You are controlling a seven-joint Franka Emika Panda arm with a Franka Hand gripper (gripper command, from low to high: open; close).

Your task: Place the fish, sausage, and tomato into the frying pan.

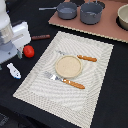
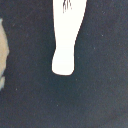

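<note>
A mock kitchen table: woven placemat [image 1: 65, 70], beige bowl [image 1: 68, 66], cutlery [image 1: 65, 80], frying pan [image 1: 66, 10] on a board

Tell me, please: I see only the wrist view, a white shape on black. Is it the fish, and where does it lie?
Observer: Yes, it is the fish. It lies on the black table, just off the mat on the exterior view's left.
Operator: Where is the tomato?
Observer: The tomato is on the table too, farther from the camera than the fish, close to the mat's edge.
Operator: And the pan?
Observer: The pan stands on a brown board at the far side, its handle toward the exterior view's left.
</note>
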